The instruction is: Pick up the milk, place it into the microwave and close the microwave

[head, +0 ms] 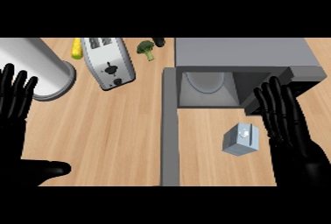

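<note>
Spanning the view: wood counter point(110, 131). Microwave point(245, 52) far right, cavity open, round plate point(205, 83) inside, door point(169, 131) swung out toward the near edge. Pale cylinder point(39, 65) far left, with the toaster point(108, 63) just beside it. Right hand point(294, 135) wide, fingers straight, just right of the milk point(241, 140); contact unclear. Milk sits on the counter in front of the cavity, outside it. Left hand point(16, 103) open, fingers up, at the left edge. Broccoli point(147, 49) near the toaster's far end.

You have the milk point(241, 140) on the counter point(110, 131), near side of the open microwave point(245, 54), just beside the straight-fingered right hand point(291, 131). The left hand point(16, 100) rests open at the left edge.
</note>
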`<state>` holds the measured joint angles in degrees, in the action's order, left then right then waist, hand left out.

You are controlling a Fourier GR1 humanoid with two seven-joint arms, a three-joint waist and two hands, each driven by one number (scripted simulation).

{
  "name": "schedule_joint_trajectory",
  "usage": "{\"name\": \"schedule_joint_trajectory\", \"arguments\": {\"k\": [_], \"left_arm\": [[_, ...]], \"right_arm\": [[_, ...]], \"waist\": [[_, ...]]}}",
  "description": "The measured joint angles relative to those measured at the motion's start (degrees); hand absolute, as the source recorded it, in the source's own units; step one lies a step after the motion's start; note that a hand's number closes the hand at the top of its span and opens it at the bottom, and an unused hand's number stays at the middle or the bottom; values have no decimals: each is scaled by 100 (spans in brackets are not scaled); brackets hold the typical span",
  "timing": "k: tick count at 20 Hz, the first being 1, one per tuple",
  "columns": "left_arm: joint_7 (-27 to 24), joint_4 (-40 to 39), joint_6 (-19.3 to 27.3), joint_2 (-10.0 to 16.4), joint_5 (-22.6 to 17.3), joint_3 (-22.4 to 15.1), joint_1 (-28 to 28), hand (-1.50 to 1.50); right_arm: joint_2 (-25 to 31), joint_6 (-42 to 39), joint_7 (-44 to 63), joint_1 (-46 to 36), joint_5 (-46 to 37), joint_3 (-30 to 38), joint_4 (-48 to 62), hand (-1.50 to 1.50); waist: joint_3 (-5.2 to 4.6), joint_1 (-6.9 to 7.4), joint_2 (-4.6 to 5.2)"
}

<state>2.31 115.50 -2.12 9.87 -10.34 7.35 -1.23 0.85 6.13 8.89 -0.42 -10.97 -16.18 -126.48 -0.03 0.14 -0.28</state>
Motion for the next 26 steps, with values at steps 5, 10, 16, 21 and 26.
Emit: {"name": "schedule_joint_trajectory", "arguments": {"k": [5,10,16,21,26], "left_arm": [[188,272,-282,104,-494,350,367,-150],[311,504,-589,209,-914,716,699,-150],[280,730,-975,216,-1282,1075,1121,-150],[328,851,-1342,272,-1691,1485,1394,-150],[331,911,-1578,206,-1883,1764,1583,-150]], "right_arm": [[-52,211,453,296,-470,-614,-427,-150],[-42,452,558,514,-899,-837,-473,-150],[-7,605,658,777,-1056,-792,-425,-150],[81,678,173,1134,-918,-731,-106,-150],[148,646,-430,1245,-466,-324,431,-150]], "waist": [[0,0,10],[2,1,15],[1,3,18],[3,5,19],[4,6,22]]}}
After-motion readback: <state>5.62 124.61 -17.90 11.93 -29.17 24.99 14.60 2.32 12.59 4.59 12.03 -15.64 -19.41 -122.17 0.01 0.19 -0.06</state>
